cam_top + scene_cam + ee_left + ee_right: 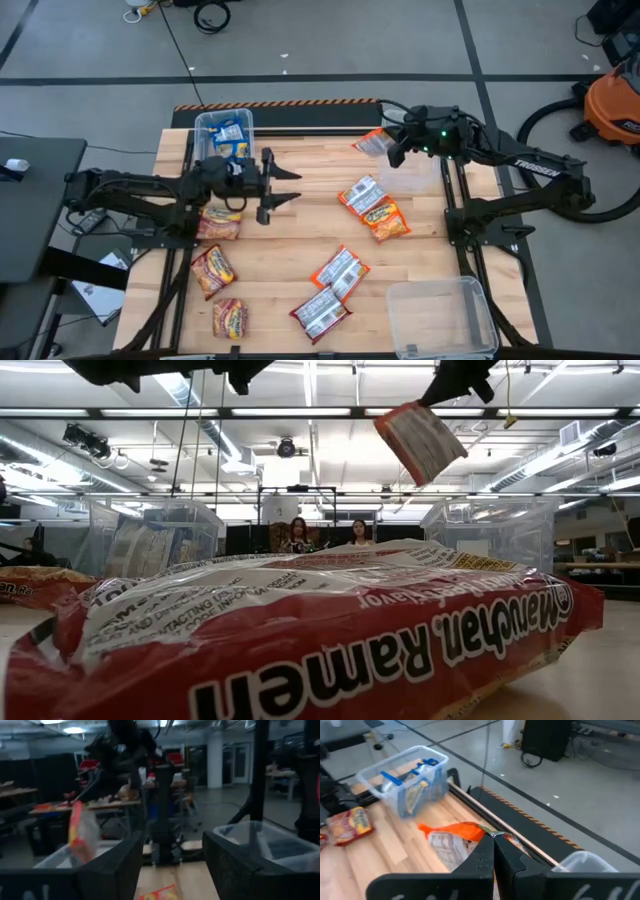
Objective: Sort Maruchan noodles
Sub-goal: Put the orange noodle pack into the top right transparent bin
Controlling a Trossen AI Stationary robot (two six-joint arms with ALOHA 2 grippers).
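Note:
Several Maruchan packets lie flat on the wooden table: orange ones (365, 195) (385, 221) (340, 270) (320, 312) mid-table, red-and-yellow ones (212, 270) (230, 318) (218, 222) at the left. Blue packets sit in the far-left clear bin (225, 135). My right gripper (397, 150) is near the far edge, shut on an orange packet (373, 143). My left gripper (290, 188) hovers open mid-table, left of centre, touching nothing. My right gripper (493, 851) pinches the orange packet between its two shut fingers at one end edge (487, 835). The rest of the packet reaches away from the fingers toward the table's left. It (420, 440) is lifted clear of the table and hangs tilted below the gripper.
An empty clear bin (440, 315) stands at the near right corner, and another clear bin (580, 862) stands under the right arm near the far right. A red packet (300, 630) lies right before the low camera. People sit in the room beyond.

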